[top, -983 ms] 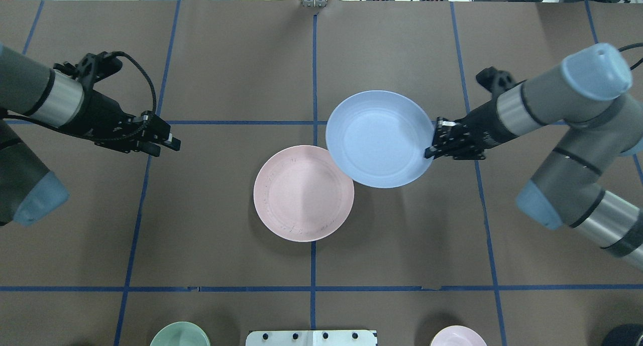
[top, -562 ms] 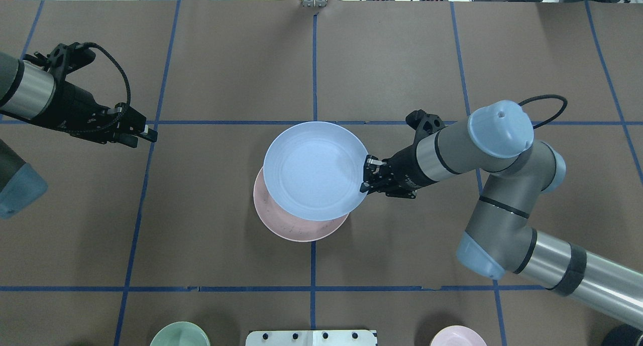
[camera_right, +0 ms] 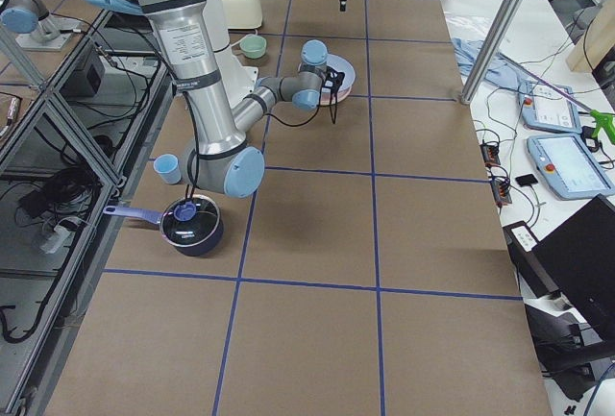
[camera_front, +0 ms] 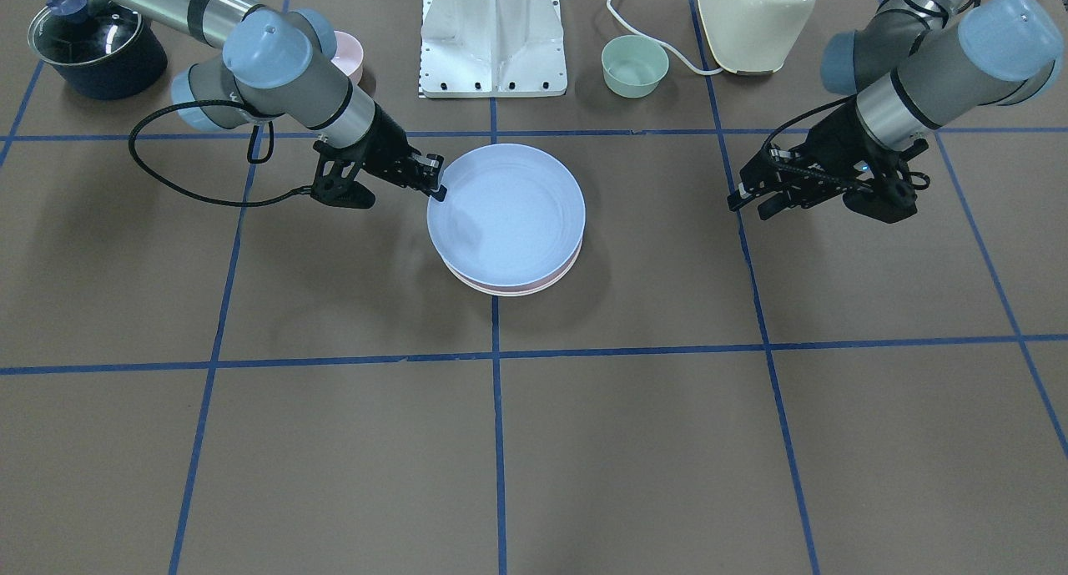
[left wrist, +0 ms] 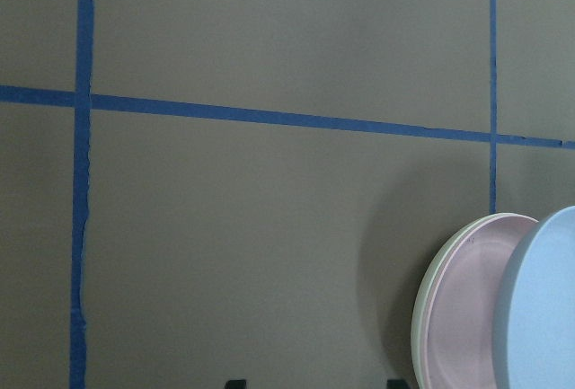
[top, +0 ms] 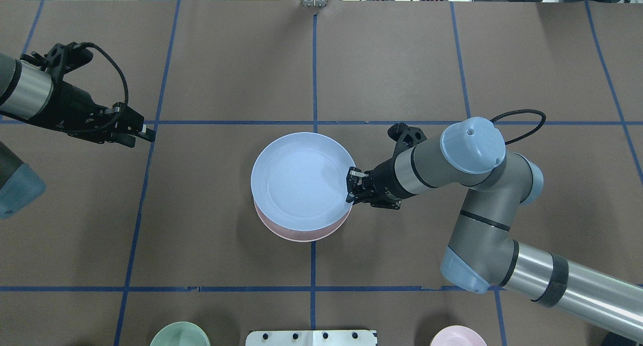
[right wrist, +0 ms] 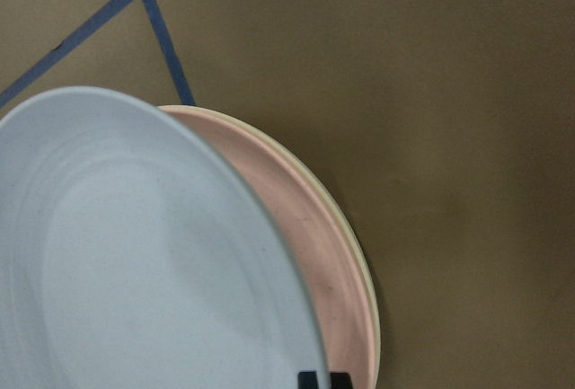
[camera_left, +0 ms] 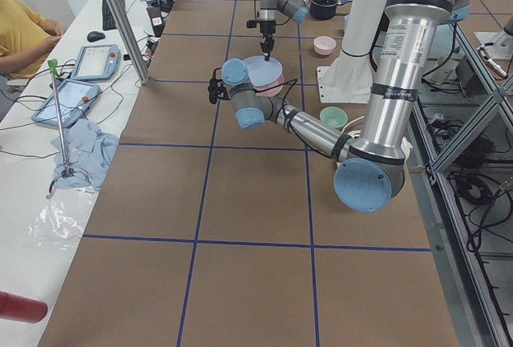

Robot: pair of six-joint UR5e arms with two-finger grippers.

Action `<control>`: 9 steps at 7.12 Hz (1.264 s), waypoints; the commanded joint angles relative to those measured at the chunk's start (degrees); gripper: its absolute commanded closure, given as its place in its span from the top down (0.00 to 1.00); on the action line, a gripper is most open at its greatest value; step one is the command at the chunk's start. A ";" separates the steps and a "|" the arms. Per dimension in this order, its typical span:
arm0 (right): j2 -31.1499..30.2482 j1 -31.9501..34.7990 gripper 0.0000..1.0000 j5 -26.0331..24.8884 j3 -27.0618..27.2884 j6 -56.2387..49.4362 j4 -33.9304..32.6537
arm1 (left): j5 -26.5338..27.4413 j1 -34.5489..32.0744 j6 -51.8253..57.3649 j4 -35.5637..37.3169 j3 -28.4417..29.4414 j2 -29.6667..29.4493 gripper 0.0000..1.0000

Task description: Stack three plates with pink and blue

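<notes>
My right gripper point(top: 350, 186) is shut on the rim of the light blue plate point(top: 300, 180) and holds it over the pale pink plate point(top: 301, 234), slightly offset toward the far side. I cannot tell whether the two plates touch. The pink plate lies on the cream plate, whose rim point(right wrist: 371, 317) shows under it; that rim also shows in the left wrist view point(left wrist: 420, 308). In the front view the blue plate point(camera_front: 505, 216) covers nearly all of the pink one point(camera_front: 519, 290). My left gripper point(top: 144, 133) is open and empty, well off to the left above the table.
A small green bowl point(top: 180, 337) and a small pink bowl point(top: 458, 337) stand at the near edge beside the white robot base point(top: 311, 338). A cream toaster point(camera_front: 755, 12) and a dark lidded pot point(camera_front: 96, 45) stand by the base too.
My right arm has carried the blue plate left and nearer, from beside the pink plate to over it. My left arm drew back to the left, then held still.
</notes>
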 commanded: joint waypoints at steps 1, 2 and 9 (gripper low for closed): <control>0.00 -0.77 1.00 -1.93 -0.09 -0.61 -0.05 | 0.08 0.10 0.00 -0.01 -0.18 0.02 0.62; -0.52 -0.51 1.00 -2.03 0.35 -0.71 0.04 | 0.34 0.11 0.00 -0.01 -0.18 0.11 0.62; -28.54 38.35 1.00 18.48 0.36 -53.08 -3.97 | 0.87 -20.85 54.81 0.17 5.24 16.44 0.69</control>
